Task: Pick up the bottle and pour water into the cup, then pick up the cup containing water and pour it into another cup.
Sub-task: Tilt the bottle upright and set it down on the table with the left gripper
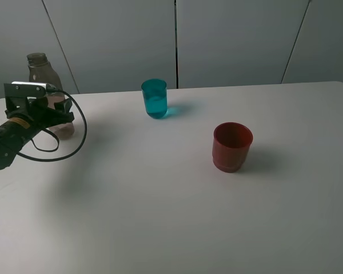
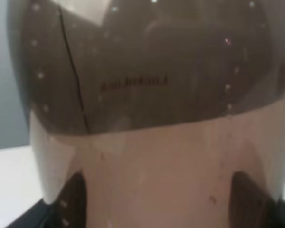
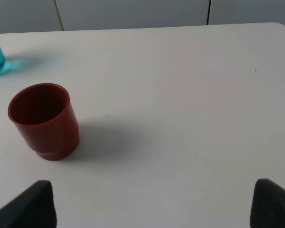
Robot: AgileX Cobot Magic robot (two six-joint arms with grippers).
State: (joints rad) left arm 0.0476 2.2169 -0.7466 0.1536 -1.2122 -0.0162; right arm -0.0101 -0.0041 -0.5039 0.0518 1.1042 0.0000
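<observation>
My left pincer [image 1: 56, 117] was pressed onto the tall slim smoky grey-brown clear plastic bottle [image 1: 41, 67], pinching its lower body from both sides. In the left wrist view the bottle filled nearly the whole picture, with my dark fingers [image 2: 73, 199] against its sides. It stood upright in the upper left of the exterior frame, its narrow uncapped neck rising above my wrist. I could not tell whether its base touched the white worktop [image 1: 160, 217].

My right pincer [image 3: 149, 209] was spread wide and pinched nothing, its two dark fingertips [image 3: 31, 204] well apart over bare worktop.

Farther out, the small translucent teal-blue plastic tumbler [image 1: 154, 98] stood upright in the upper middle of the exterior frame, just left of centre, its lower part a deeper teal. The wider squat opaque red-brown plastic cup [image 1: 232, 146] stood upright right of centre, well apart from the tumbler and from the bottle. Grey wall panels [image 1: 234, 40] ran behind the worktop.
</observation>
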